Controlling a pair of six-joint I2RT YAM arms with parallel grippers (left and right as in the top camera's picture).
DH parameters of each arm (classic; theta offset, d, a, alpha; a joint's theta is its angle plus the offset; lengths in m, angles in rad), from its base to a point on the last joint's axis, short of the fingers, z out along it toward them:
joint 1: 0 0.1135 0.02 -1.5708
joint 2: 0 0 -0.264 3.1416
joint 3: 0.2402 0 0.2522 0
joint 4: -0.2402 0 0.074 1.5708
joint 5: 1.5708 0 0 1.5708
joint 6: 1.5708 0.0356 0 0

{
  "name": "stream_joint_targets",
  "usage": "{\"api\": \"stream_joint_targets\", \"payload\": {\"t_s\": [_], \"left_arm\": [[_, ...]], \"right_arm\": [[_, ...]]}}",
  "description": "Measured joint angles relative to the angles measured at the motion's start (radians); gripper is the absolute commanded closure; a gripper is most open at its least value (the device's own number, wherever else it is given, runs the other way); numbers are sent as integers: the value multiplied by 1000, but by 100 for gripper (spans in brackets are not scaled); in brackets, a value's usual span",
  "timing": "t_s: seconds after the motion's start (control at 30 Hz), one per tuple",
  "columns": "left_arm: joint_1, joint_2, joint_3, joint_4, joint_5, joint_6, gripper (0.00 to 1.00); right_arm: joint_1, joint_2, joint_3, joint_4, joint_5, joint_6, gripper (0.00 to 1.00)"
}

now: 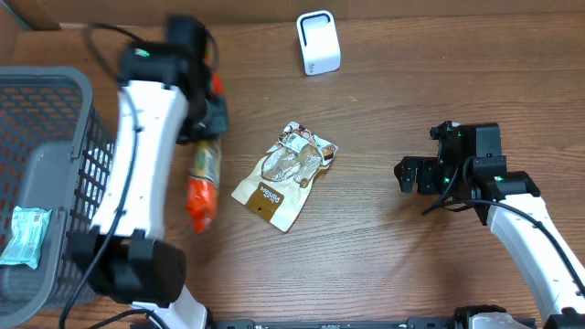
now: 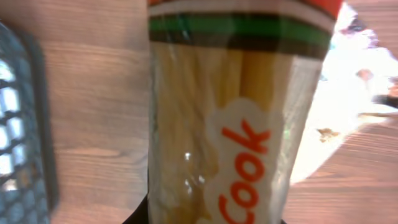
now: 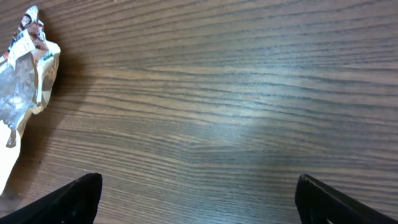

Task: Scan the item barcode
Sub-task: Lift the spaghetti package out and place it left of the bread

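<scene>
My left gripper (image 1: 210,117) is shut on the middle of a long clear pasta packet (image 1: 203,178) with an orange far end, just right of the basket. In the left wrist view the packet (image 2: 230,118) fills the middle, showing yellow strands, a green and brown band and orange lettering. Only dark slivers of my fingers (image 2: 138,215) show beside it. A white barcode scanner (image 1: 318,42) stands at the back of the table. My right gripper (image 1: 411,174) hangs open over bare wood at the right, with wide-spread fingertips (image 3: 74,198) and nothing between them.
A tan and clear snack pouch (image 1: 285,174) lies mid-table, its edge visible in the right wrist view (image 3: 22,81). A grey mesh basket (image 1: 55,110) stands at the left edge, holding a pale teal packet (image 1: 23,236). Its mesh (image 2: 18,124) shows beside the pasta.
</scene>
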Motion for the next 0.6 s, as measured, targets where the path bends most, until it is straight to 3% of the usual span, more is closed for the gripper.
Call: {"api": "stream_joint_targets", "payload": {"t_s": [0.3,0.33,0.4,0.43,0.47,0.5,0.6], "left_arm": [[-17,9,-463,413,-122,-56,92],[-17,9,-496,445,-135,-56,86],[-17,9,-547,488,-157,-53,43],[-17,9,-560,496,-165,-55,27],[-17,9,-564,498,-174,-55,6],[-17,9,-564,504,-180,-55,0],[-17,8,-555,500,-192,-56,0]], "right_arm": [[0,0,0,0,0,0,0],[0,0,0,0,0,0,0],[0,0,0,0,0,0,0],[0,0,0,0,0,0,0],[0,0,0,0,0,0,0],[0,0,0,0,0,0,0],[0,0,0,0,0,0,0]]}}
